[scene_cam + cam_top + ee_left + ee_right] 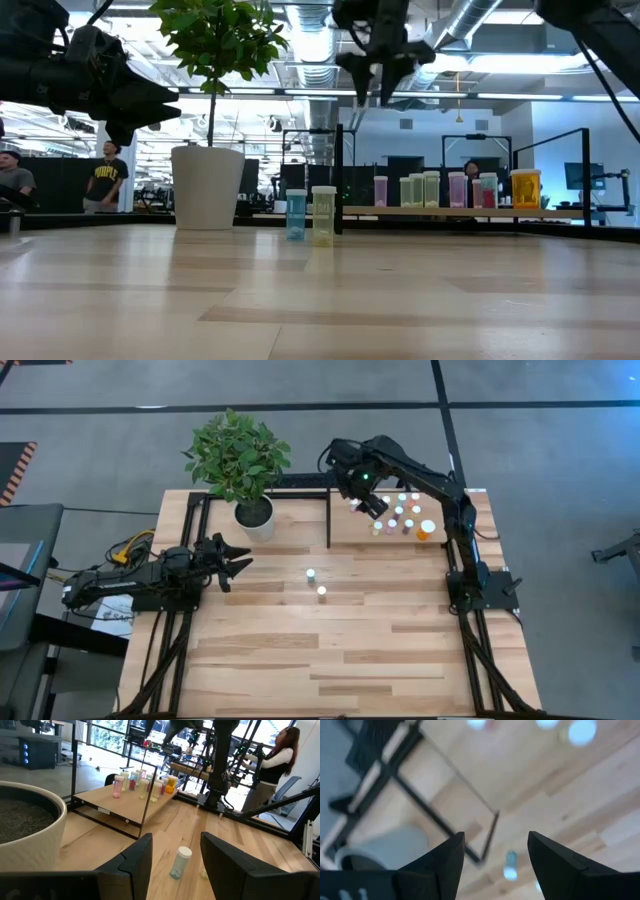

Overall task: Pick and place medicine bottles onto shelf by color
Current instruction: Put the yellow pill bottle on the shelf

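Observation:
Several medicine bottles (402,516) with white caps stand at the right end of the shelf (350,532), among them a larger orange one (525,188). Two more stand on the table in front of it: a bluish one (296,213) and a yellowish one (323,216). My right gripper (378,510) hangs open and empty, high above the shelf, left of the bottle group, pointing down. My left gripper (240,563) waits open at the table's left, level, pointing toward the two loose bottles; the bluish bottle (180,862) shows beyond its fingers.
A white plant pot (255,513) with a leafy plant stands on the table, left of the shelf, close to my left gripper. The shelf's black upright bars (329,520) rise beside the bottles. People stand in the room beyond the table. Bare tabletop (330,660) lies toward the near edge.

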Robot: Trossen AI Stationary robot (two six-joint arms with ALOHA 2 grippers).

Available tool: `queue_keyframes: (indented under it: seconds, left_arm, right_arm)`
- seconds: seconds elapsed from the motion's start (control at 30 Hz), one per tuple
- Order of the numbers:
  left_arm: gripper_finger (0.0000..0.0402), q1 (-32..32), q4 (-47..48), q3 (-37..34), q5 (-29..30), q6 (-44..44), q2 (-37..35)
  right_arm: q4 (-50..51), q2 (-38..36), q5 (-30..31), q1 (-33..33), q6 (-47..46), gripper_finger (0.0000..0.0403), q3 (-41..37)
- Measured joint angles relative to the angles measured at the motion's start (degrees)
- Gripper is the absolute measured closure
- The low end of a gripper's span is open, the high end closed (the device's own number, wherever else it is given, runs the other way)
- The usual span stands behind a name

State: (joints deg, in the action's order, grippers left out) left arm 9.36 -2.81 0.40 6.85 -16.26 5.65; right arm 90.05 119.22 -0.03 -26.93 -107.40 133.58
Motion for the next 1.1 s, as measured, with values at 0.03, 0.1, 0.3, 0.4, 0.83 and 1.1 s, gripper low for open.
queue_keyframes:
  seconds: [0.03,0.1,0.3,0.4,0.83,1.1]
  left_arm:
    - [0.0248,0.0,0.0,0.0,0.0,0.0,0.0]
    - [0.0248,0.0,0.0,0.0,0.0,0.0,0.0]
    - [0.0248,0.0,0.8,0.0,-4.6,2.0,0.0]
    - [0.0248,0.0,1.1,0.0,-6.5,2.3,0.0]
    - [0.0248,0.0,1.2,0.0,-6.1,1.6,0.0]
    - [0.0248,0.0,1.2,0.0,-6.1,1.5,0.0]
  right_arm:
    - [0.0,-0.3,0.3,1.2,0.3,0.0163,0.0]
    - [-0.1,-0.9,0.4,3.5,0.3,0.0163,0.0]
    - [0.0,-1.3,1.0,10.7,-5.0,0.0163,0.0]
    - [0.0,-1.3,1.8,13.9,-9.9,0.0163,0.0]
    - [0.0,0.9,4.5,23.7,-6.5,0.0163,-0.2]
    - [-4.7,6.5,4.0,27.5,5.7,0.0163,-0.2]
